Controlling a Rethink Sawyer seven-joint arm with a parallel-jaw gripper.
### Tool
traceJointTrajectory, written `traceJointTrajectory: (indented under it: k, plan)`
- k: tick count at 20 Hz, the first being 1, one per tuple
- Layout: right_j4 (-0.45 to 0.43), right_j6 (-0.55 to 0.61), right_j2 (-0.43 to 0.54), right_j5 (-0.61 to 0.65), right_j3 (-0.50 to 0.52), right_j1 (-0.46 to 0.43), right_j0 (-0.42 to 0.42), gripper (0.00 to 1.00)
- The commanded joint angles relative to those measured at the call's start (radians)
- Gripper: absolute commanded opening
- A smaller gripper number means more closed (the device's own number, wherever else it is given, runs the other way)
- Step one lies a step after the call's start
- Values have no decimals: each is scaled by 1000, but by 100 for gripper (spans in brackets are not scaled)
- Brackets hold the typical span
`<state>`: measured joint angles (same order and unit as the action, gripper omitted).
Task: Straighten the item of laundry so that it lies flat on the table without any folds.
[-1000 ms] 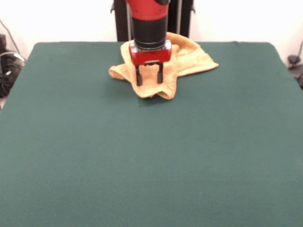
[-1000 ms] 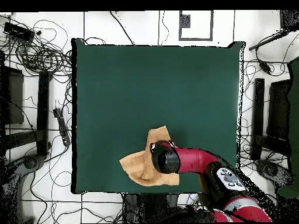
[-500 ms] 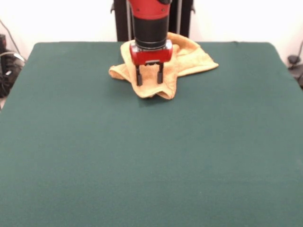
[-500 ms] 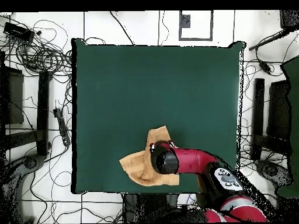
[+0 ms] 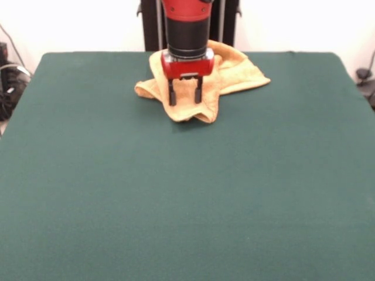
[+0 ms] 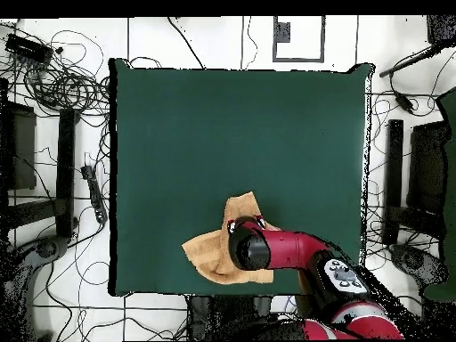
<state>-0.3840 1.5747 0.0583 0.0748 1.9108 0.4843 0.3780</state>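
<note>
- The towel [image 5: 228, 73] is seen bunched up with folds near one edge of the table [image 5: 176, 205].
- The gripper [image 5: 185, 96] is held over the towel, jaws apart.

towel [image 5: 234, 73]: yellow-orange, crumpled, folded | table [image 5: 187, 205]: green, towel at edge

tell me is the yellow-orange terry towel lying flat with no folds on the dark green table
No, the yellow-orange terry towel is bunched into folds near the far edge of the dark green table, under the open gripper.
</note>
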Motion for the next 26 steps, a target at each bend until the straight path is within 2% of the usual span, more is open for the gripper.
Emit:
traceJointTrajectory:
  k: [1, 6, 12, 26]
  plan:
    - [-8, 180, 0, -68, 69, -40, -44, 100]
    - [3, 184, -9, -61, 97, -12, -60, 100]
    - [59, 202, 0, 19, 127, 41, -86, 100]
    - [102, 197, -21, 47, 114, 43, -141, 100]
